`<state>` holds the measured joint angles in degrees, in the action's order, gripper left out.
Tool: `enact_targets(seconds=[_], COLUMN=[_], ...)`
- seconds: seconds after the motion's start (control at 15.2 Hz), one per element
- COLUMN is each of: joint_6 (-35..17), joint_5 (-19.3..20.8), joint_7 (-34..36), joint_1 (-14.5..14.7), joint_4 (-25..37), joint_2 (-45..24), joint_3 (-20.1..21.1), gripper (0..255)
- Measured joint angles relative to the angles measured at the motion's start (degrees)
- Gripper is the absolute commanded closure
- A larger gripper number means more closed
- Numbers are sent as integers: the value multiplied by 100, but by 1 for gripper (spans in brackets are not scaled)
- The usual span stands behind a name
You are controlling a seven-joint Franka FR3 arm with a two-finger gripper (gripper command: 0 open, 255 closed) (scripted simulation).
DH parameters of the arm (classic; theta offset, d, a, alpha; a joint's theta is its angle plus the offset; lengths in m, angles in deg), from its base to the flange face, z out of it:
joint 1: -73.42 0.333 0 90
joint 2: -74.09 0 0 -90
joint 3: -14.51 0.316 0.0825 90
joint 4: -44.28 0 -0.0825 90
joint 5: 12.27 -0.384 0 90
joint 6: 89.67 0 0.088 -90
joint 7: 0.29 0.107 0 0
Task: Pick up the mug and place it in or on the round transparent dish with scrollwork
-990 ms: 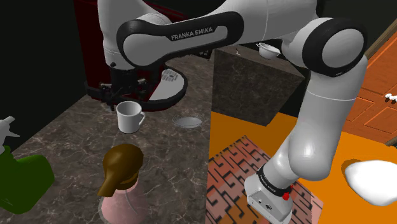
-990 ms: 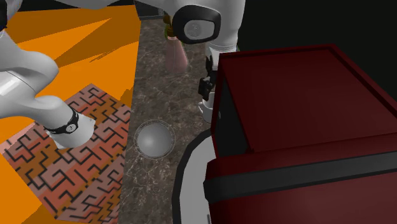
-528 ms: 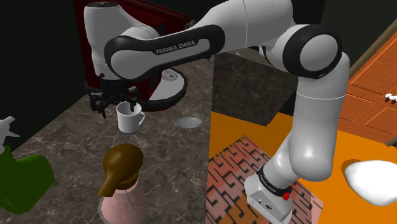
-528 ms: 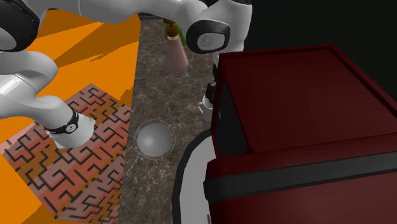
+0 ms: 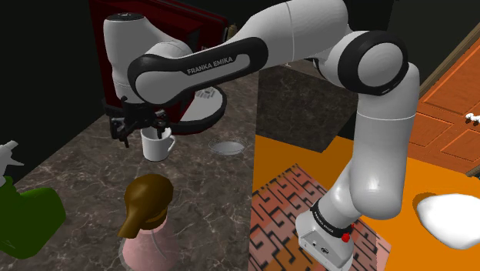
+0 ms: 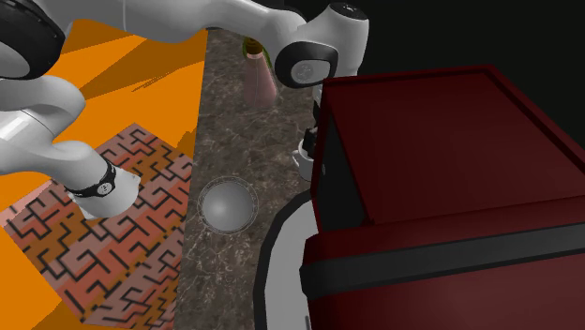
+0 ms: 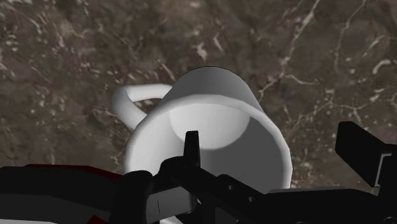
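Observation:
A white mug stands upright on the dark marbled counter, its handle turned toward the round transparent dish. My black gripper is open and down at the mug's rim. In the wrist view one finger reaches inside the mug and the other finger stands outside its wall, neither pressing it. From the second exterior view the mug peeks out beside the dark red appliance, with the empty dish a short way off.
A pink bottle with a brown cap and a green spray bottle stand on the near counter. The dark red appliance on a white round base is close behind the mug. Right of the counter lie orange floor and a patterned rug.
The arm swung toward the shoulder view's left and lowered the hand onto the mug's rim. The fingers stayed open and the mug has not moved.

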<state>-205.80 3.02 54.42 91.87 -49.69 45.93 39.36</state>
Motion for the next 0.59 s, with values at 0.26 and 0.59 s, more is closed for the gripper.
enact_targets(seconds=[0.26,0.59], joint_6=[-1,-1], joint_5=[0,0], joint_7=[0,0], joint_1=[0,0], joint_4=[0,0], joint_2=[-1,-1], joint_3=[0,0], gripper=[255,255])
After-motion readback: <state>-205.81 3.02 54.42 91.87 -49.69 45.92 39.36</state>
